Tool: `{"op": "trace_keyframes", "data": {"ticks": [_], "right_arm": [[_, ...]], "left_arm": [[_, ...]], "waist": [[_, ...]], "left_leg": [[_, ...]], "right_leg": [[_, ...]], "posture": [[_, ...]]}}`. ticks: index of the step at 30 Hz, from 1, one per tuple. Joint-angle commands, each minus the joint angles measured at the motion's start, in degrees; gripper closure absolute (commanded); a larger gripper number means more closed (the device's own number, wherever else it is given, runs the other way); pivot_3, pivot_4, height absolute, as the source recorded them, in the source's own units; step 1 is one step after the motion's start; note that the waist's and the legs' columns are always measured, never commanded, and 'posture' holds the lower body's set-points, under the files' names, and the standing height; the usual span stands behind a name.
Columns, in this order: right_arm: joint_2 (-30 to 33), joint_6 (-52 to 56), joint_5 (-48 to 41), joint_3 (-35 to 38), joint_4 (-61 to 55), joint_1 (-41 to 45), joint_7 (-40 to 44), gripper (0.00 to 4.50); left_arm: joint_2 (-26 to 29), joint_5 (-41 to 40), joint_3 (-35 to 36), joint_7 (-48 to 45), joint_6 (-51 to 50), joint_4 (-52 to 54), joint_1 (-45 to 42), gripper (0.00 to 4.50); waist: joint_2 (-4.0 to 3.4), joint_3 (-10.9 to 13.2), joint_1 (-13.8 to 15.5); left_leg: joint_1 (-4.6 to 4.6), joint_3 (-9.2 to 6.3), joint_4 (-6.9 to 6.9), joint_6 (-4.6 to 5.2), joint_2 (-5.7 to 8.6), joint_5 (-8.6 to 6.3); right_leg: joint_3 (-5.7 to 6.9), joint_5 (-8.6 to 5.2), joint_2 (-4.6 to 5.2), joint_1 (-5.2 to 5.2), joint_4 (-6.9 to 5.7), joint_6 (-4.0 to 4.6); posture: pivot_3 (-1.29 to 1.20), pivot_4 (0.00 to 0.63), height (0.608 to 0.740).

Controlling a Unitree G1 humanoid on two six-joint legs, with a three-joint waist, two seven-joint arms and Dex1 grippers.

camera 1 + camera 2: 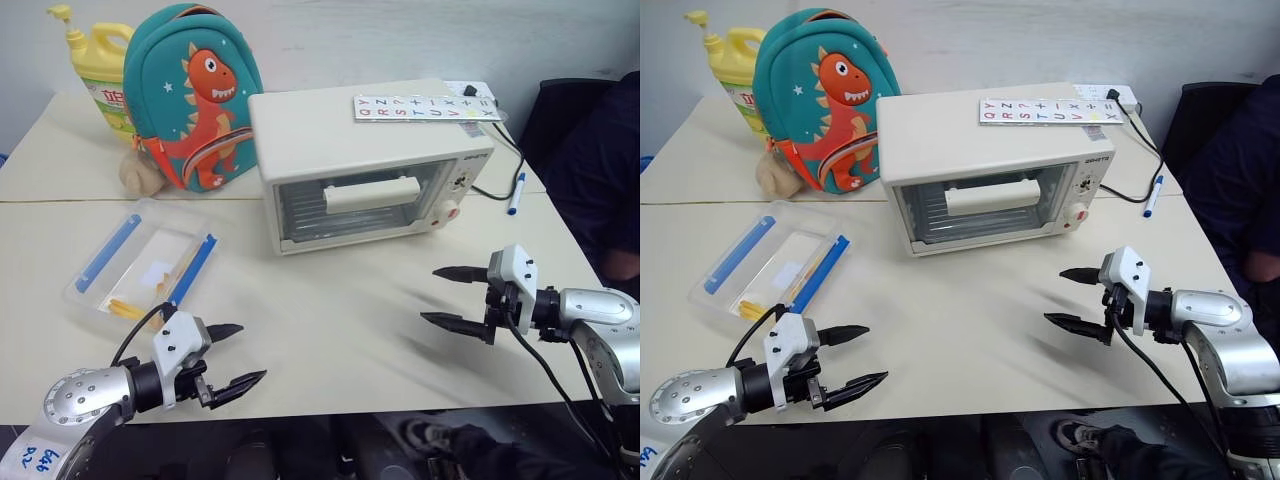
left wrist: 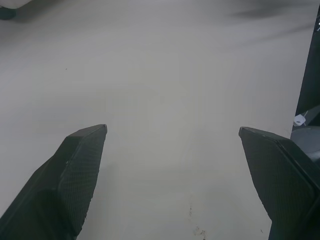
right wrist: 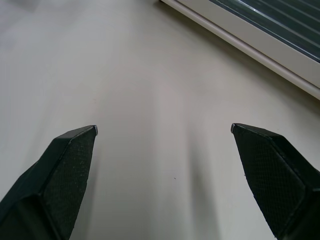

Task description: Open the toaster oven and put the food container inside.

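Cream tabletop point(image 1: 340, 300) set against a pale wall, with the toaster oven point(image 1: 370, 165) standing toward the far middle, its glass door shut, the cream bar handle point(image 1: 372, 193) across the glass and a wire rack visible behind it; knobs sit on the right side of its front, and a card printed with coloured letters and symbols point(image 1: 425, 107) lies flat on its top. Food container point(image 1: 145, 263), a clear rectangular box with blue side clips, lies on the table to the left of the oven and apart from it; inside are yellow stick-shaped pieces point(image 1: 128, 309) gathered toward its near end, and a small white label shows on its lid. Behind it a teal backpack with an orange dinosaur point(image 1: 195, 95) stands upright beside a yellow bottle with a pump top point(image 1: 97, 62). A blue-capped marker point(image 1: 515, 194) lies right of the oven near a black cable. Left gripper point(image 1: 238, 354) hovers just near the container's near end, fingers spread wide and empty; right gripper point(image 1: 447, 296) hovers over bare table in front of the oven's right end, fingers likewise wide apart, holding nothing
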State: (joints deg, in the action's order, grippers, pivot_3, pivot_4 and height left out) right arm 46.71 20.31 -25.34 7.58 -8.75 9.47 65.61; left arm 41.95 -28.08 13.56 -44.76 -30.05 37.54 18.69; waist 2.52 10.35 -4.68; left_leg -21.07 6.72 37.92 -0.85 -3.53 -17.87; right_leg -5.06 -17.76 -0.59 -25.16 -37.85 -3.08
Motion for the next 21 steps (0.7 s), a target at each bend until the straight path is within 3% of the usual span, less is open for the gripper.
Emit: {"op": "trace_keyframes", "data": {"ticks": [1, 15, 18, 21], "right_arm": [[1.1, 0.3, -1.2, 1.7, -2.0, -0.5, 0.1, 0.02], [-2.0, 5.9, -5.3, 1.2, -2.5, 3.7, -3.3, 0.02], [-4.3, 7.9, -7.2, 1.1, -0.9, 7.5, -4.8, 0.02], [-6.5, 9.3, -8.1, 0.6, 2.1, 12.5, -5.9, 0.02]], "left_arm": [[0.5, -0.9, 0.3, -0.6, 0.2, 1.2, -0.1, 0.00], [-1.3, -4.2, 1.3, 3.5, -3.9, 2.4, -2.8, 0.00], [-2.2, -10.1, 3.1, 4.5, -6.7, 4.5, -4.3, 0.00], [-2.3, -22.4, 8.1, 7.1, -10.7, 6.9, -8.2, 0.00]], "waist": [[0.00, 0.0, 0.0], [0.00, 0.0, -0.1], [0.00, 0.0, -0.1], [0.00, 0.0, -0.1]], "left_leg": [[0.00, 0.00, 0.00, 0.00, 0.00, 0.00], [0.02, -0.02, 0.01, 0.00, -0.01, 0.00], [0.01, -0.01, 0.02, 0.00, 0.00, 0.00], [0.00, -0.04, 0.04, 0.00, -0.01, 0.00]], "right_leg": [[0.00, 0.00, 0.00, 0.00, 0.00, 0.00], [0.01, 0.00, -0.01, 0.02, -0.02, 0.00], [0.01, 0.01, 0.00, 0.02, -0.03, -0.01], [0.02, 0.01, 0.00, 0.02, -0.05, -0.01]], "posture": [[0.00, 0.150, 0.740], [0.00, 0.150, 0.740], [0.00, 0.150, 0.740], [0.00, 0.150, 0.740]]}}
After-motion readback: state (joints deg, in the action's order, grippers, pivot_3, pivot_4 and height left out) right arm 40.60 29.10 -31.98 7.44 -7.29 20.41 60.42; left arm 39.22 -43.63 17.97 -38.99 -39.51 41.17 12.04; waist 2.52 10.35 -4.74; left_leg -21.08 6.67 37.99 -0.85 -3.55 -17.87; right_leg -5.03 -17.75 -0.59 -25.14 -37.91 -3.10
